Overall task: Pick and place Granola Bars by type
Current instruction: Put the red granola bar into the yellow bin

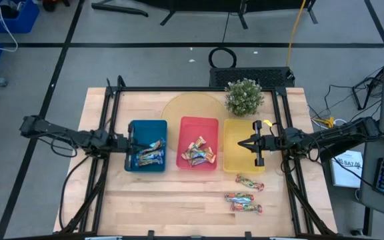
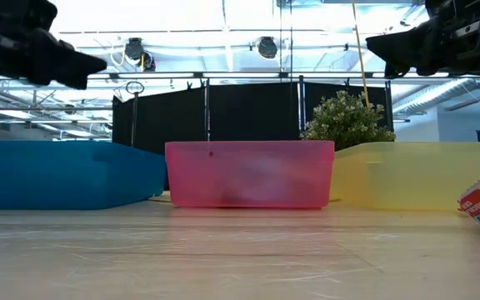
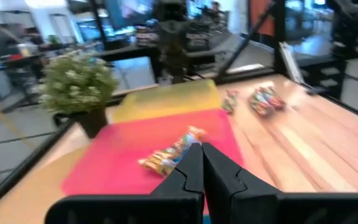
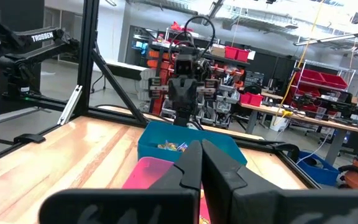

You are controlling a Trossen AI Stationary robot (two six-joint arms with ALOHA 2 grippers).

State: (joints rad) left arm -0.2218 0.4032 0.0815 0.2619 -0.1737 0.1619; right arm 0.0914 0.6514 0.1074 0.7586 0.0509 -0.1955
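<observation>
- Left claw hangs over the blue tray, fingers pressed together, holding nothing.
- Right claw hangs over the yellow tray, fingers likewise pressed together, nothing held.
- Blue-and-yellow granola bars lie inside the blue tray.
- Gold/tan bars lie piled in the red tray, which stands between the other two.
- Three red-green bars lie loose on the desk, near the yellow tray's front edge.
- Potted plant behind the yellow tray.
</observation>
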